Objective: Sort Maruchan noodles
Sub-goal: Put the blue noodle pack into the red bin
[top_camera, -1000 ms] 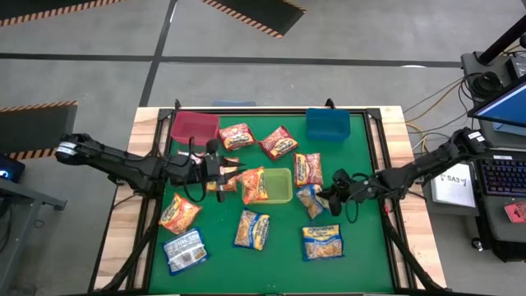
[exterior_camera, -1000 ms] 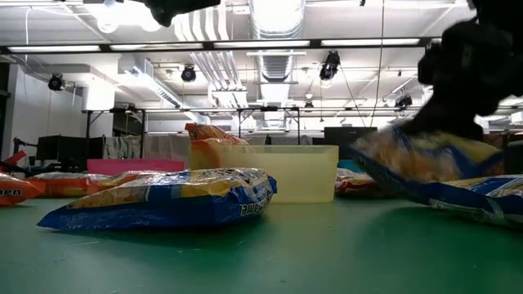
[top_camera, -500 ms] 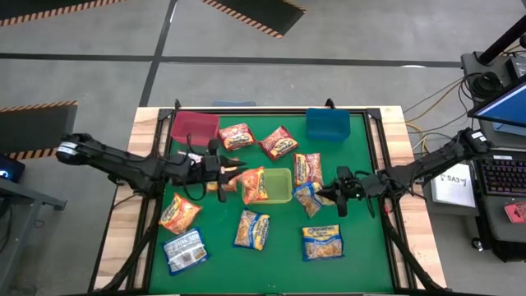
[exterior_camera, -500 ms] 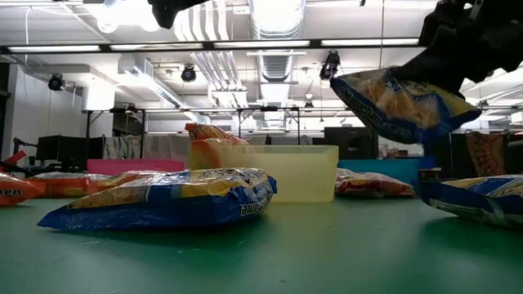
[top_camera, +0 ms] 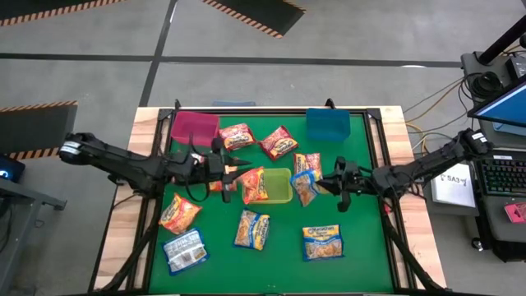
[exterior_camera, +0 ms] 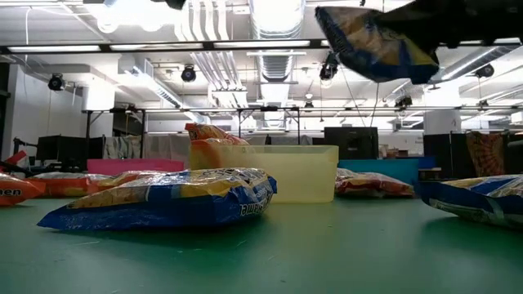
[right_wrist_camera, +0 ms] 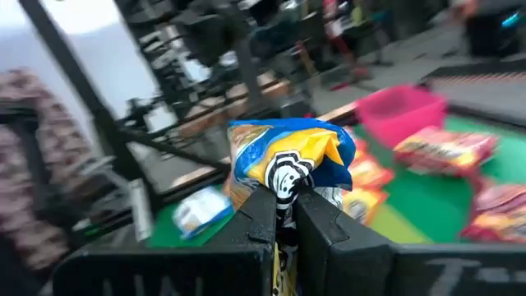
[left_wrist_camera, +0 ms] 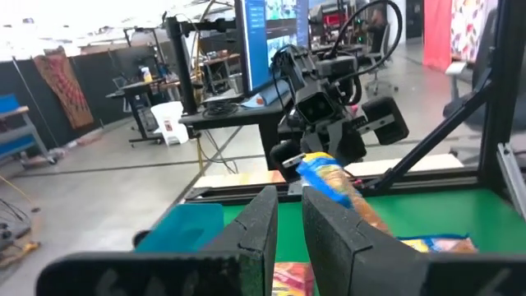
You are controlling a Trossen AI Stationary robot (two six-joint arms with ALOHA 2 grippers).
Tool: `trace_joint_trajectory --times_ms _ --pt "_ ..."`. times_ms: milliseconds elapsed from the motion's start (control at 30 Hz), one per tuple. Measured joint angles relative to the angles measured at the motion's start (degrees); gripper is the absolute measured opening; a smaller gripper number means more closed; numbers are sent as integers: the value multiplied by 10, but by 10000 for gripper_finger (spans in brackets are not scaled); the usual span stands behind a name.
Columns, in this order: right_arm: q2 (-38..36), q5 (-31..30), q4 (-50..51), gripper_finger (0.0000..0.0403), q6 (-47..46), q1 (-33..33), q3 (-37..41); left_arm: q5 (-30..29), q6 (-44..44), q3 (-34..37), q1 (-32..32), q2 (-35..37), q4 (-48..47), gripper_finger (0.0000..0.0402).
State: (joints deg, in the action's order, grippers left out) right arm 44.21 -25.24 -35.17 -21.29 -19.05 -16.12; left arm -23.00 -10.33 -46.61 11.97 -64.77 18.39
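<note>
My right gripper [top_camera: 330, 182] is shut on a blue-and-yellow noodle packet [top_camera: 304, 187] and holds it high over the table, just right of the pale green bin [top_camera: 282, 196]. The low view shows this packet [exterior_camera: 376, 45] near the top of the picture. My left gripper [top_camera: 236, 169] hovers left of the green bin, its fingers [left_wrist_camera: 329, 238] slightly open and holding nothing. An orange packet [top_camera: 253, 185] leans on the green bin's left wall. Other packets lie flat on the green mat. My right gripper pinches the blue-and-yellow packet between its two fingers at one end [right_wrist_camera: 285, 191]. The fingers come about level from the table's right side. The packet is lifted clear of the mat and sticks out beyond the fingertips toward the green bin, tilted in the low view.
A red bin [top_camera: 195, 126] and a blue bin [top_camera: 327, 123] stand at the far edge. Red packets [top_camera: 279, 142] lie between them. Orange packets [top_camera: 180, 214] [top_camera: 251, 228], a silver-blue one [top_camera: 185, 251] and two blue ones [top_camera: 322, 241] lie on the near half.
My right gripper has risen and moved toward the far edge and the green bin, keeping its hold. The blue-and-yellow packet, which lay on the mat beside another blue packet, is now lifted clear and high above the table. My left gripper has shifted slightly right.
</note>
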Motion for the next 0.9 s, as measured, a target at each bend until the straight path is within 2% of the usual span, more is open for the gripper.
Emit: trace_joint_trajectory --times_ms 133,300,733,900 --pt "37 -20 0 12 48 19 -43 -3 -27 -15 0 35 -57 42" --pt "102 -19 -1 12 108 52 -115 -4 -47 1 0 83 -64 42" --pt "307 -18 6 12 231 152 -326 -6 -91 110 0 237 -40 42" --pt "401 -12 10 12 299 189 -422 -43 -102 136 0 290 -33 42"
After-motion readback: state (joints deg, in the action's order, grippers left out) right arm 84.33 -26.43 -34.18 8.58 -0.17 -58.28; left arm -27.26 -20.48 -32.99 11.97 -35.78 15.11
